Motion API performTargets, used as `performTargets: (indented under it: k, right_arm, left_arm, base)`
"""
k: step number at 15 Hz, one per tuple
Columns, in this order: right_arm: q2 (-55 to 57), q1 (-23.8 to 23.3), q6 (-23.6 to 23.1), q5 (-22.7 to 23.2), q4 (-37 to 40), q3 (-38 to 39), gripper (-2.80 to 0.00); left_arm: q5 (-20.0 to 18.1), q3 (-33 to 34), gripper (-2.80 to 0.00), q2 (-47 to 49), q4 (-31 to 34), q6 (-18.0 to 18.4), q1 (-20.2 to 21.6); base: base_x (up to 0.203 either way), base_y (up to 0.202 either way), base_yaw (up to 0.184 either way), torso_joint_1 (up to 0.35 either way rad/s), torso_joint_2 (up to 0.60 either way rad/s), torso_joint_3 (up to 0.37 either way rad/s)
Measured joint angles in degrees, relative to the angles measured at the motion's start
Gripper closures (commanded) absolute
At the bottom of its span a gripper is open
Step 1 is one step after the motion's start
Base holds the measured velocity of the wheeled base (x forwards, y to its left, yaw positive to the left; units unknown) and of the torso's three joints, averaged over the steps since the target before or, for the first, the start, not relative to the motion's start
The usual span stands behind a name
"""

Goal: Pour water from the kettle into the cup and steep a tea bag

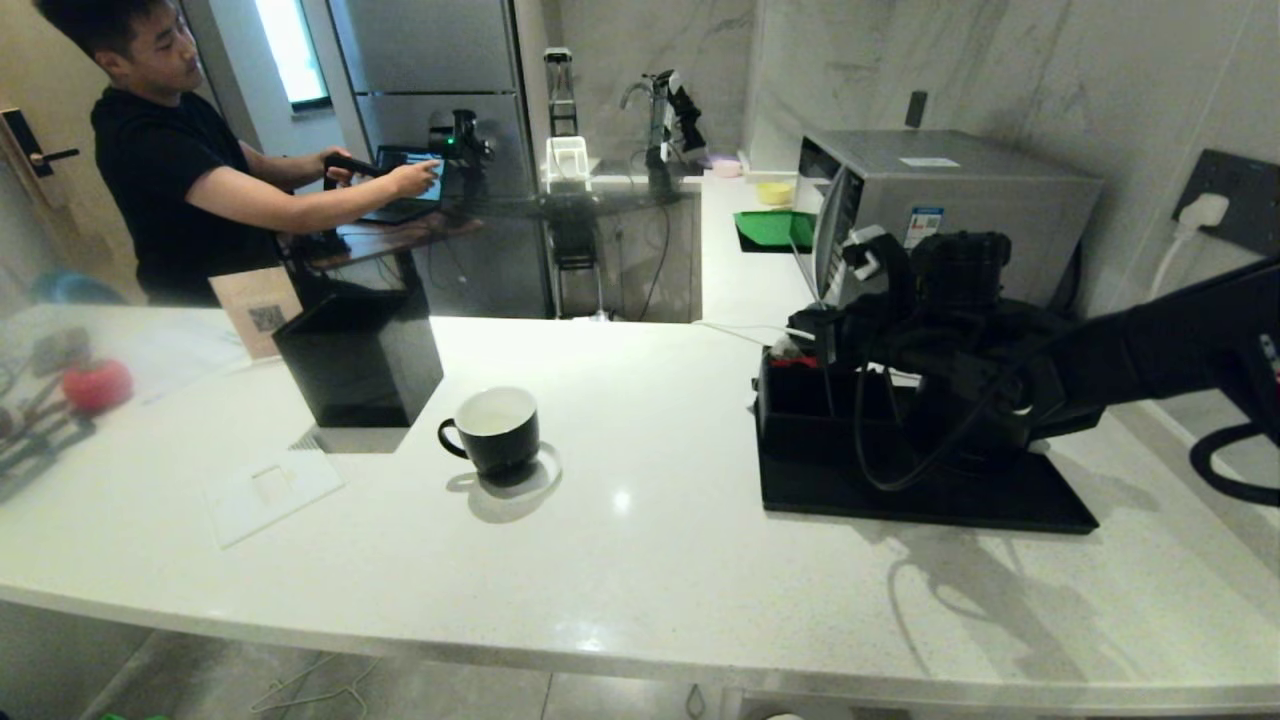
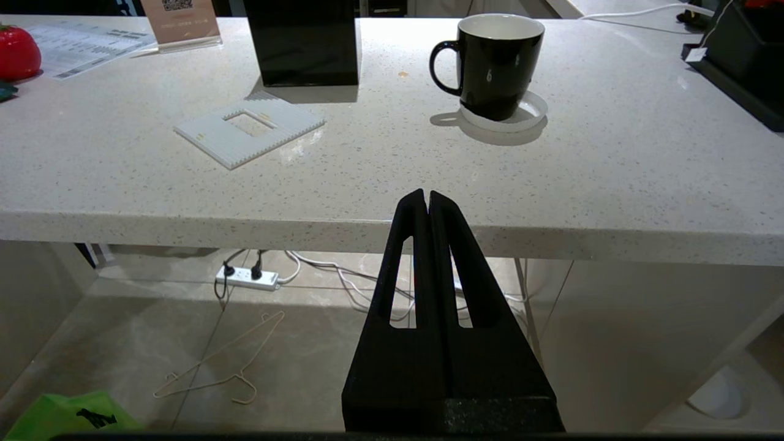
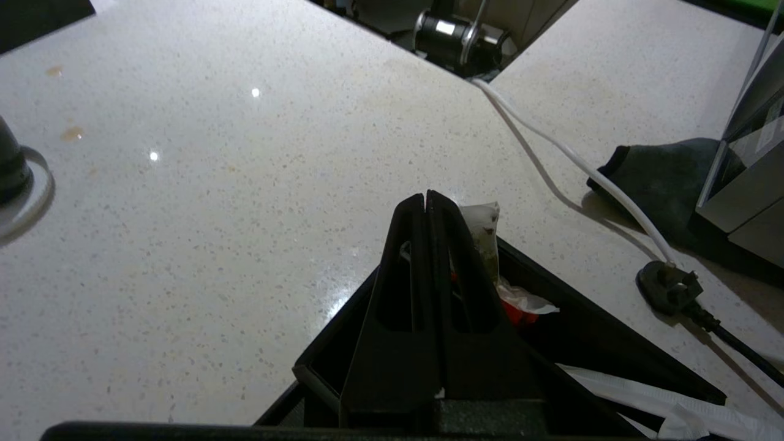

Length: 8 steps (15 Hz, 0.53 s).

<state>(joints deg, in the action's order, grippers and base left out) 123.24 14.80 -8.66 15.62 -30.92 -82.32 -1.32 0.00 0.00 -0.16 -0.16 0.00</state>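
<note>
We have barely begun. Our right arm (image 1: 1150, 350) reaches in from three o'clock over the black tray (image 1: 1000, 505), hiding the kettle. The cup (image 1: 497, 428) stands empty on its saucer at centre, nine o'clock of the tray. The right gripper (image 3: 426, 199) hangs clenched, holding nothing, above the tray's sachets; the left gripper (image 2: 427, 197), parked below the counter edge, is clenched too. Pouring and steeping remain.

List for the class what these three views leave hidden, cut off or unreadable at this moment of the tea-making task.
- Kettle: head view, the right arm covers the black tray where it may stand; not identifiable.
- Tea bag: right wrist view, the shut right gripper hides most of the organiser's packets; none identifiable.
- Cup: right wrist view, cut off by the edge.
- Left gripper: outside the head view.
- Card's print: too small.
</note>
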Motion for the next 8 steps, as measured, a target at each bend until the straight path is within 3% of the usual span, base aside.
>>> performTargets:
  k: [7, 8]
  right_arm:
    - [2.0, 0.0, -1.4, -0.2, 9.1, -7.3, 0.00]
    - [2.2, 0.0, -1.4, -0.3, 9.6, -7.6, -0.53]
  left_arm:
    - [0.0, 0.0, 0.00, 0.0, 0.0, 0.0, 0.0]
    - [0.0, 0.0, 0.00, 0.0, 0.0, 0.0, 0.0]
  base:
    - [0.000, 0.000, 0.000, 0.000, 0.00, 0.000]
    - [0.000, 0.000, 0.000, 0.000, 0.00, 0.000]
